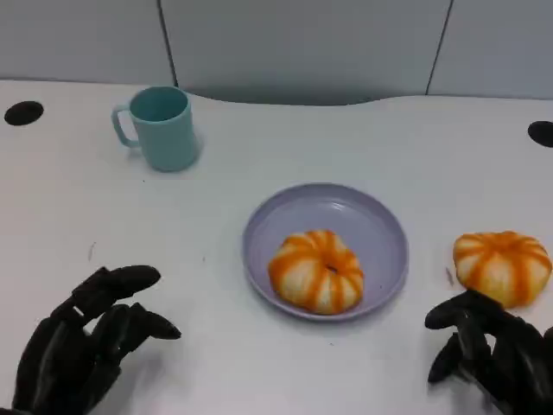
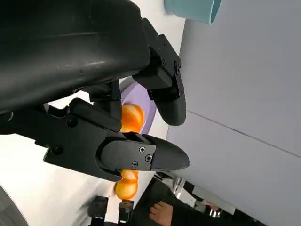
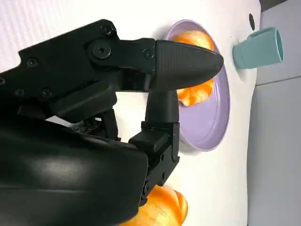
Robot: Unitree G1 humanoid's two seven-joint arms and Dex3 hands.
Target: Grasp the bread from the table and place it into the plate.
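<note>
Bread: one orange-striped bun [image 1: 502, 266] lies on the table [image 1: 259, 372] near its right edge, outside the plate [image 1: 378, 226]; a second bun [image 1: 317, 270] already sits in the plate.
Right hand [image 1: 492, 353]: fingers mostly closed, empty, just short of the loose bun.
Left hand [image 1: 82, 341]: spread, empty, near the front left corner.
Cup [image 1: 159, 127]: back left.
Risk: the soft round bun may roll away if nudged; the occupied plate leaves little room.

A white table [image 1: 259, 363] fills the head view, its far edge curving at twelve o'clock. Behind it stand pale grey wall panels [image 1: 302, 43] split by dark vertical seams. Black round holes sit at ten o'clock [image 1: 23, 112] and two o'clock [image 1: 542, 132]. Light is soft and even.
</note>
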